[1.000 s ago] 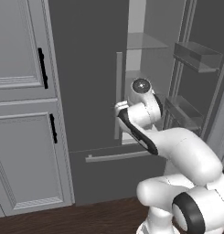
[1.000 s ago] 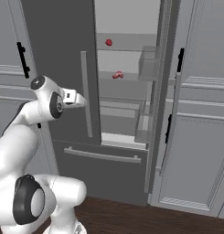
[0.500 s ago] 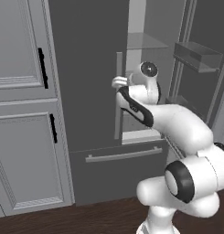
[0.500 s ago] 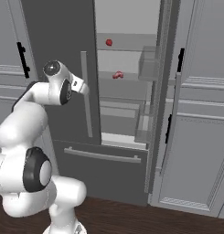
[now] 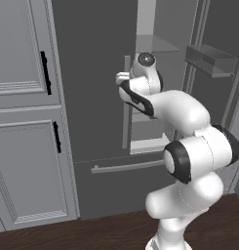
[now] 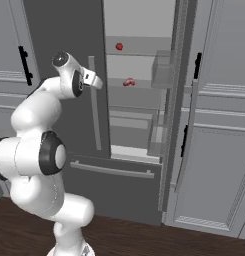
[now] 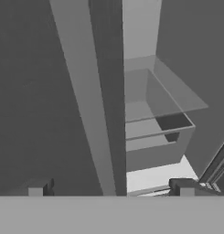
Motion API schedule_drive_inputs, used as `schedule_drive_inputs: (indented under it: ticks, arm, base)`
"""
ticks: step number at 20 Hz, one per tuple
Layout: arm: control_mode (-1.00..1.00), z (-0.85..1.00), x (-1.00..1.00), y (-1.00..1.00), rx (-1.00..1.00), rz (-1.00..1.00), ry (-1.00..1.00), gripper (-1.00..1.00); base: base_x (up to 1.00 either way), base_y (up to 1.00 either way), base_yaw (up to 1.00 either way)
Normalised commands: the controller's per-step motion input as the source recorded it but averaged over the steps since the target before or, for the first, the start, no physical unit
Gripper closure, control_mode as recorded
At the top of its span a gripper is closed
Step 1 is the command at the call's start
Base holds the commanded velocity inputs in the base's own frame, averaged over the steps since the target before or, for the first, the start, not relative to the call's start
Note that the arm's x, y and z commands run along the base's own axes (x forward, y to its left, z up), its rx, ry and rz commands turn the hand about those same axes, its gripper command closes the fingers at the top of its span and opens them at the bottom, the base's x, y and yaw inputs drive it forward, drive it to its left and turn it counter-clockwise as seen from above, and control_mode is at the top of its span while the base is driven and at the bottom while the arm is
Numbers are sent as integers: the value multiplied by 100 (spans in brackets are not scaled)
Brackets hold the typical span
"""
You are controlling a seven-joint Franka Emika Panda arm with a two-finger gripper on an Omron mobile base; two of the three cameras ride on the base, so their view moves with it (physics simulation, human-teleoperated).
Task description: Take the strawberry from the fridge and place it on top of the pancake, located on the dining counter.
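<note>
Strawberry (image 6: 119,46): 1 small red berry, upper centre of the right base view, on an upper clear shelf inside the fridge (image 6: 64,30). A 2nd reddish item (image 6: 128,82) sits 1 shelf lower. Right door (image 6: 186,120) swung open, exposing the interior. Gripper (image 7: 111,187): fingers spread fully, holding nothing, near the left door's bar handle (image 6: 94,110), not yet lined up to reach inside.

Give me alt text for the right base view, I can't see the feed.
The fridge stands with its right door swung open, showing pale shelves with a small red strawberry on an upper shelf and another reddish item one shelf below. The white arm reaches up at left, its pincer near the closed left door's vertical handle.
</note>
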Motion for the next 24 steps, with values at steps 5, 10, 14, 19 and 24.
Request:
schedule_drive_inputs:
  ticks: [5, 10, 14, 19, 24]
  arm:
    - [-100, 5, 35, 31, -11, 0, -13, -100]
    - [-100, 0, 68, -5, 0, 0, -7, -100]
    - [-100, 0, 49, -26, 0, 0, 0, -100]
    - [-100, 0, 51, -18, 0, 0, 0, -100]
    - [-100, 0, 70, 0, 0, 0, 0, -100]
  base:
    - [0, 0, 0]
    - [0, 0, 0]
    - [0, 0, 0]
    - [0, 0, 0]
    - [0, 0, 0]
